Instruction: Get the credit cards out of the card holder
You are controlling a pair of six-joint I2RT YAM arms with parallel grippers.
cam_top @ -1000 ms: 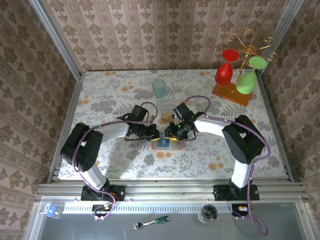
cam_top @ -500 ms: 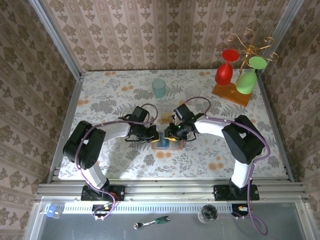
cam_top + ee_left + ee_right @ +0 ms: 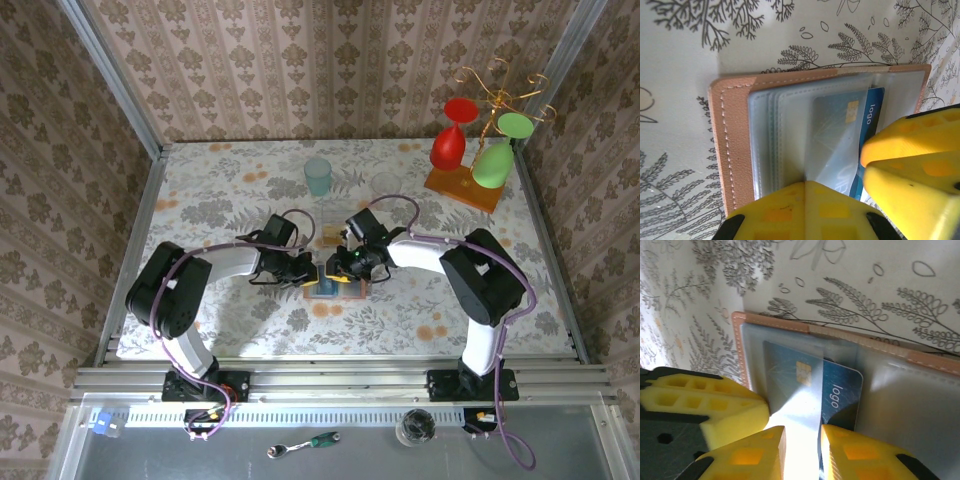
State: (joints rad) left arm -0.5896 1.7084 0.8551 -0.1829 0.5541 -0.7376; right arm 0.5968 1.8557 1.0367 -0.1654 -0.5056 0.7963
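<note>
A: Where's the card point(image 3: 840, 390)?
B: Partly out of the holder point(image 3: 730, 150), mid-worktop point(image 3: 220, 200). My left jaws, closed, pin the holder. My right jaws sit narrow at the card's edge, and I cannot tell if they grip it. I'd draw it out flat and slowly.

1. The black-and-white left arm point(image 3: 220, 262) stretches low and inward; its yellow-fingered left gripper point(image 3: 306, 268) points right, fingers point(image 3: 920, 200) pressed together.
2. The black-and-white right arm point(image 3: 435, 248) mirrors it; its yellow-fingered right gripper point(image 3: 340, 266) points left, fingers point(image 3: 747, 455) a narrow slit apart.
3. The two grippers' tips nearly meet.
</note>
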